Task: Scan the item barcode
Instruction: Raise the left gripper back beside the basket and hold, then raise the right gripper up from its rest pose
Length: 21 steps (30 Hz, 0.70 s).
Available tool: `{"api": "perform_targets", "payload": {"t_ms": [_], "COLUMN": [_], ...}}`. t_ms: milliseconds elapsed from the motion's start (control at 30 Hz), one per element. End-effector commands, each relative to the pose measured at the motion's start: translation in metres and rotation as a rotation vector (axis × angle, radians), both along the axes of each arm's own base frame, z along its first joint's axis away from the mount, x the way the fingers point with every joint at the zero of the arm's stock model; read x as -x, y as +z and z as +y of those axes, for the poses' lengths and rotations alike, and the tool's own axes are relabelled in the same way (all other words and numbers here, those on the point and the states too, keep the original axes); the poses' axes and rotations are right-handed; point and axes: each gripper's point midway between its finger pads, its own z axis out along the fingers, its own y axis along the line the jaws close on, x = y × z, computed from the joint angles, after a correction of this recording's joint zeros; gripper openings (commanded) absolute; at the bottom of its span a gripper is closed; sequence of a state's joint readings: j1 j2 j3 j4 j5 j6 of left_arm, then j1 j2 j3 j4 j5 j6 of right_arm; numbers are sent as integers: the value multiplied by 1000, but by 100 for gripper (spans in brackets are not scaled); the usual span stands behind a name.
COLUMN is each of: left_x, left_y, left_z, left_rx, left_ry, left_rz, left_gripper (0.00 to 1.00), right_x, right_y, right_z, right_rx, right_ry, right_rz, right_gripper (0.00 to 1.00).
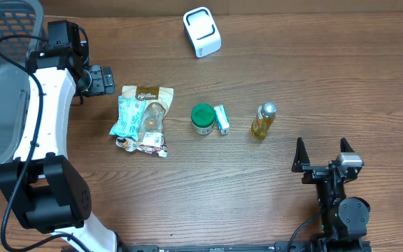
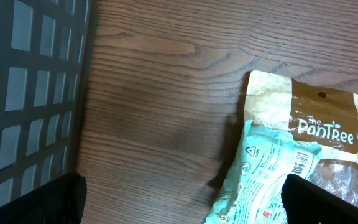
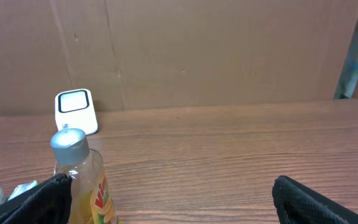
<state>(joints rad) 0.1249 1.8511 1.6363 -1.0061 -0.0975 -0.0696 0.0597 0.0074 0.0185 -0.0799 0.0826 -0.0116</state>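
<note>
Left tool (image 1: 103, 79) and right tool (image 1: 321, 145) are both gaping apart, gripping nothing. Mint-green crinkly plastic snack pouch (image 2: 260, 174) is lying on brown wooden worktop (image 1: 292, 70) just beside left tool. Probably light, floppy, slippery; pinching an edge seam looks best, clear of barcode.

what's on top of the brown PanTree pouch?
A teal packet overlaps the pouch's left side, its barcode facing up. The pouch's label and top edge show; the part under the packet is covered.
</note>
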Motion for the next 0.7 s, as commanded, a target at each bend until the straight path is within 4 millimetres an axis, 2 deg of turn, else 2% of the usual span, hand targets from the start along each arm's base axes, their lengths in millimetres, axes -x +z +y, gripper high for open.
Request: {"api": "perform_targets", "payload": {"t_ms": [0,467,567,667], "left_x": [-3,-4,-4,-4], "left_y": [14,13,14,14], "left_z": [-2,-2,-2,-2], "left_rx": [0,0,0,0], "left_ry": [-25,-25,-25,-25], "left_rz": [-35,-35,-35,-35], "left_gripper": [99,100,100,99], "right_x": [0,0,0,3], "right_y": [-3,-3,4,22], "right_z": [0,1,11,25], "right_rx": [5,4,-32,-32], "right_ry": [-2,2,61,146], "right_rz": [1,0,-25,-90], "right_gripper": [100,100,100,100]}}
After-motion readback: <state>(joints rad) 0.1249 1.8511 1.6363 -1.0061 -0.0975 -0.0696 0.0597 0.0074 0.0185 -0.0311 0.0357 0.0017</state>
